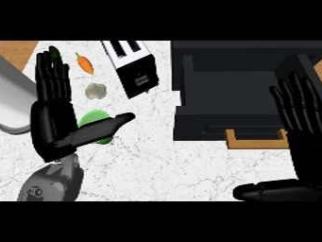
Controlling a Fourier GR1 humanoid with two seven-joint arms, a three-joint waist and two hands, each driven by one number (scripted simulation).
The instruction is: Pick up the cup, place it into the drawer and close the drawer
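Lying partly hidden behind the thumb of the left hand (52, 118), a green round cup (95, 119) is seen on the white marbled tabletop (177, 165), just to the right of that hand's palm and touching or nearly touching the thumb; which of the two cannot be told. The left hand is held spread, fingers straight and pointing away from the robot, thumb stretched out to the right across the cup's near side; nothing is pinched or enclosed. The cup's long axis cannot be judged, since only a rounded green patch shows.

The right hand (306, 137) is likewise spread, fingers straight and up, and is seen resting low at the right edge, in front of the black open drawer (219, 80) with its wooden handle (255, 141). The cup is well apart from this hand, far off to its left, so the left hand is judged the nearer one for the pick. The drawer lies to the right of the left hand, beyond the cup.

To the right of the left hand's fingers an orange carrot (84, 64) and a pale garlic bulb (94, 90) are seen, with a black and white toaster (132, 66) to their right. The grasp is judged not yet made: the fingers would have to be curled round the cup first.
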